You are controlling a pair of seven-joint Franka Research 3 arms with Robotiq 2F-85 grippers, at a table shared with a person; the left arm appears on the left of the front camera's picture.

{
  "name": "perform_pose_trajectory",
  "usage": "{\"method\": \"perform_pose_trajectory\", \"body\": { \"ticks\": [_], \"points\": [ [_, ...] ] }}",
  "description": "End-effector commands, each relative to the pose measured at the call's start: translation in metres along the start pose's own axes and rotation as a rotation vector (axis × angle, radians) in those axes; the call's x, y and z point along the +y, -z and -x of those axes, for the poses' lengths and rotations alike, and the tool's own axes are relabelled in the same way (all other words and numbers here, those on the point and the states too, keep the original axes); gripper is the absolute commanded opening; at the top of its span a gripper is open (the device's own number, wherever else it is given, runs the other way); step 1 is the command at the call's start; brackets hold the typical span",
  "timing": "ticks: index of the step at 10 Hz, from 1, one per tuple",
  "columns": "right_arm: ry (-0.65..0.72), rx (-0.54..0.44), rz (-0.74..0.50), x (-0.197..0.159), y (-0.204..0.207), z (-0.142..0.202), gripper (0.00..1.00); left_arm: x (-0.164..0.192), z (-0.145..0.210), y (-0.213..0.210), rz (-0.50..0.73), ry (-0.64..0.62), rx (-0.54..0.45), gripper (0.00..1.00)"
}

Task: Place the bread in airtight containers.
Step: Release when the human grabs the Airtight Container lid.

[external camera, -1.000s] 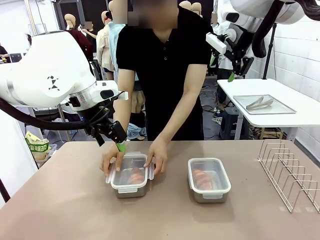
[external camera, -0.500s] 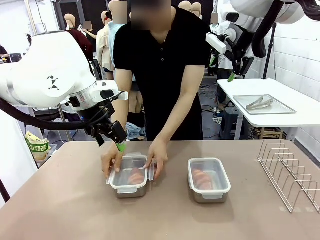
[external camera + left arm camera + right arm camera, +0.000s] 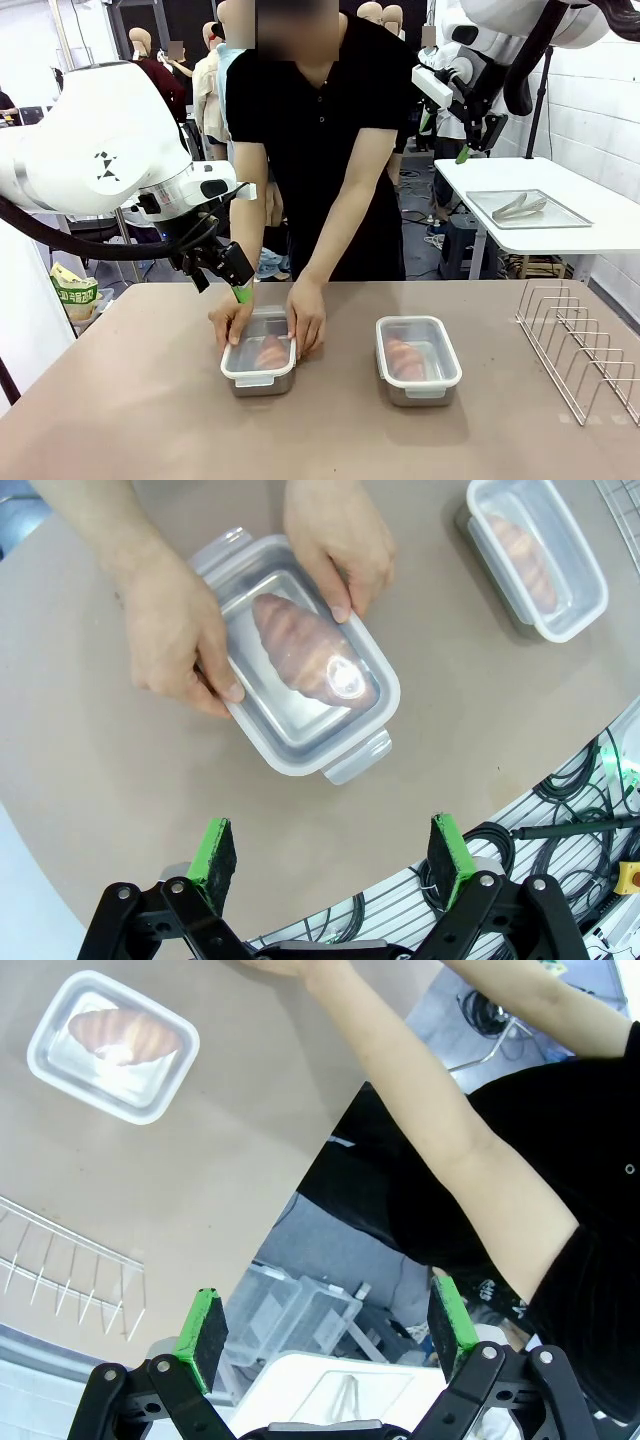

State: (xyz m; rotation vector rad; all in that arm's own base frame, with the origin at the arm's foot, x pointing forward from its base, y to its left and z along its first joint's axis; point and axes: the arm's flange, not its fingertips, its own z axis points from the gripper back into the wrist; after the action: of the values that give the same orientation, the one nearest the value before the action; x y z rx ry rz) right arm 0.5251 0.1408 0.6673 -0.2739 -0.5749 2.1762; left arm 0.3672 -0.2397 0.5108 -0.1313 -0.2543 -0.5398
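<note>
Two airtight containers stand on the brown table, each with a clear lid on and one piece of bread inside. The person's hands point(image 3: 305, 318) press on both sides of the left container point(image 3: 258, 365) point(image 3: 310, 680), which holds a golden croissant point(image 3: 305, 655). My left gripper point(image 3: 238, 290) point(image 3: 330, 855) hovers open high above its near left corner, holding nothing. The right container point(image 3: 418, 360) point(image 3: 535, 555) point(image 3: 112, 1045) stands untouched with its croissant point(image 3: 120, 1032). My right gripper point(image 3: 462, 152) point(image 3: 325, 1325) is raised high at the back right, open with nothing in it.
A wire rack point(image 3: 580, 345) point(image 3: 70, 1280) stands at the table's right edge. Behind it, a white side table carries a flat metal tray point(image 3: 525, 208) with tongs. The person stands at the far edge, arms reaching over the table's middle left.
The person's hands have drawn in against the left container's sides, and the lid's side flaps that stuck out are now pressed down. Neither arm has moved.
</note>
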Motion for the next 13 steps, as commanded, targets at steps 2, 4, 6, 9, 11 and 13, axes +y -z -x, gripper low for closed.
{"method": "perform_pose_trajectory", "body": {
  "ticks": [2,4,6,9,11,13],
  "points": [
    [0.002,0.0,0.012,-0.0011,-0.0001,0.0,1.0,0.0007,-0.0004,-0.0004,0.002,-0.001,-0.002,1.0],
    [0.002,0.0,0.012,-0.0011,-0.0001,0.0,1.0,0.0007,-0.0004,-0.0004,0.002,-0.001,-0.002,1.0],
    [0.002,0.0,0.012,-0.0011,-0.0001,0.0,1.0,0.0007,-0.0004,-0.0004,0.002,-0.001,-0.002,1.0],
    [0.002,0.0,0.012,-0.0011,-0.0001,0.0,1.0,0.0007,-0.0004,-0.0004,0.002,-0.001,-0.002,1.0],
    [0.002,0.0,0.012,-0.0011,-0.0001,0.0,1.0,0.0007,-0.0004,-0.0004,0.002,-0.001,-0.002,1.0],
    [0.002,0.0,0.012,-0.0011,-0.0001,0.0,1.0,0.0007,-0.0004,-0.0004,0.002,-0.001,-0.002,1.0]
  ]
}}
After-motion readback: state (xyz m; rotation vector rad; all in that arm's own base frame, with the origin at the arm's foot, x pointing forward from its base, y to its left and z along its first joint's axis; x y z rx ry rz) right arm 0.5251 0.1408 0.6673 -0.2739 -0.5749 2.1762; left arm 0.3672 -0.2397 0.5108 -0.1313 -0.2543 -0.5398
